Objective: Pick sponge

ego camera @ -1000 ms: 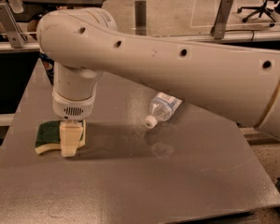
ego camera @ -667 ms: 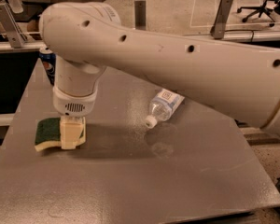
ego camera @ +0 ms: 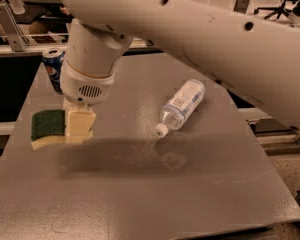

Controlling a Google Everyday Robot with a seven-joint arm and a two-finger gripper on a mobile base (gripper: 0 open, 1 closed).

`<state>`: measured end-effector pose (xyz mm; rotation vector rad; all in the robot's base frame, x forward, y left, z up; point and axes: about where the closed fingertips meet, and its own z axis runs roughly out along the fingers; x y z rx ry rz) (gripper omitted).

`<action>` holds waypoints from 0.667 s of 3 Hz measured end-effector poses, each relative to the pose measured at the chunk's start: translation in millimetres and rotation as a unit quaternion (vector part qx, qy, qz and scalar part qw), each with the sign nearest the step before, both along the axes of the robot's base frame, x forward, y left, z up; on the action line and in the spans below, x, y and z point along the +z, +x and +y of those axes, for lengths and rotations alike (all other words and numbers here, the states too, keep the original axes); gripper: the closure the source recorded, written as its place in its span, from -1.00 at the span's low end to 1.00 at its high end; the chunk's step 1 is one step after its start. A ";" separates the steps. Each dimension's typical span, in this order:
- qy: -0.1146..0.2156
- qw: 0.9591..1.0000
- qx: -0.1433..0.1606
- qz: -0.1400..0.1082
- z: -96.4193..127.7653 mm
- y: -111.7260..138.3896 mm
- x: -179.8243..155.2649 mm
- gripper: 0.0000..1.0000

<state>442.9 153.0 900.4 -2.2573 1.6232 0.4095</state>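
Note:
The sponge [ego camera: 48, 125], dark green on top over pale yellow foam, is at the left side of the grey table [ego camera: 155, 194]. My gripper [ego camera: 80, 126] hangs from the big white arm straight above the sponge's right end. Its pale yellow finger pads [ego camera: 81, 124] close on that end, and the green part sticks out to the left. The sponge's right end is hidden by the pads. The sponge is lifted clear of the table top.
A clear plastic water bottle [ego camera: 182, 105] lies on its side mid-table, cap toward the front left. A blue soda can [ego camera: 53, 70] stands at the far left, behind the gripper. The table's left edge is close to the sponge.
The gripper and the sponge sit higher in the view than before, with the sponge still between the pads. The soda can has come into sight behind the wrist. The bottle has not moved.

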 end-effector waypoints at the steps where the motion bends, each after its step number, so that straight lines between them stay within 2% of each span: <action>1: 0.012 0.999 0.050 -0.013 -5.1 -10.4 26.7 1.00; 2: 0.026 0.995 0.088 -0.024 -8.3 -18.1 51.4 1.00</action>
